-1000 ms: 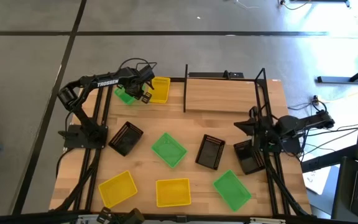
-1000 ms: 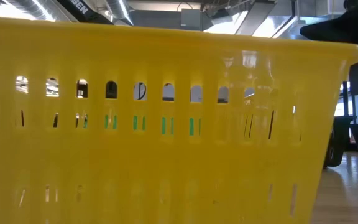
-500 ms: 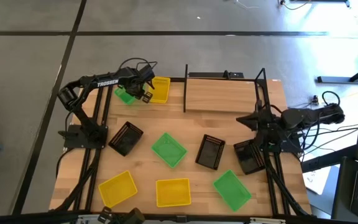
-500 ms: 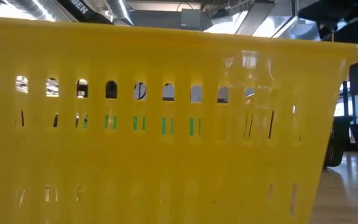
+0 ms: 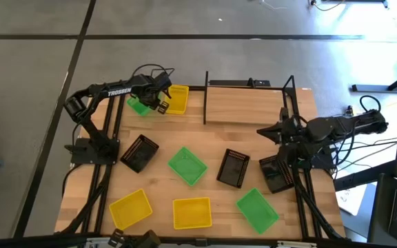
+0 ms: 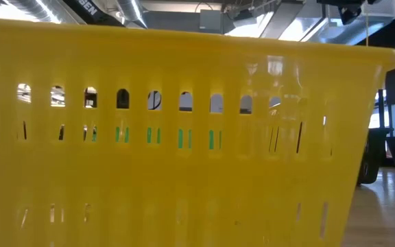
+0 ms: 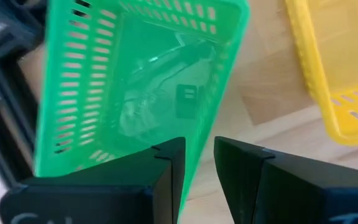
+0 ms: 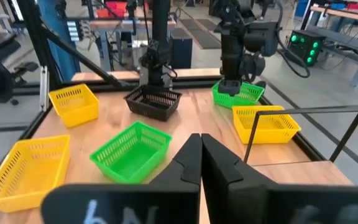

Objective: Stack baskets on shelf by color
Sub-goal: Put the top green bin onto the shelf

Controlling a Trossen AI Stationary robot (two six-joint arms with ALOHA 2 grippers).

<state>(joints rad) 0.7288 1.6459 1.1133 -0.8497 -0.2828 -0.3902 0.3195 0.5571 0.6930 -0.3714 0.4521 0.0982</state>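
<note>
Right now, as I read my feeds:
Left gripper (image 7: 197, 163): at the table's far left corner, its fingers parted at the rim of a green basket (image 7: 135, 81), which rests on the table.
Right gripper (image 8: 200, 163): raised over the table's right side near the shelf's post, fingers pressed together on nothing.
Far yellow basket (image 5: 177, 99): just beside the green one at my left gripper.
Shelf (image 5: 247, 105): along the far edge, board bare.
Black baskets: one at left (image 5: 139, 152), one mid-right (image 5: 233, 167), one at the right edge (image 5: 274, 173) under the right arm.
Other green baskets: centre (image 5: 187, 165) and near right (image 5: 257, 210).
Near yellow baskets: two side by side at the front, left (image 5: 131, 208) and middle (image 5: 192, 213); the middle one fills my low view.
Table (image 5: 212, 141): light wood planks in a black frame.
Room: grey floor with dark seams; workbenches and equipment beyond.
</note>
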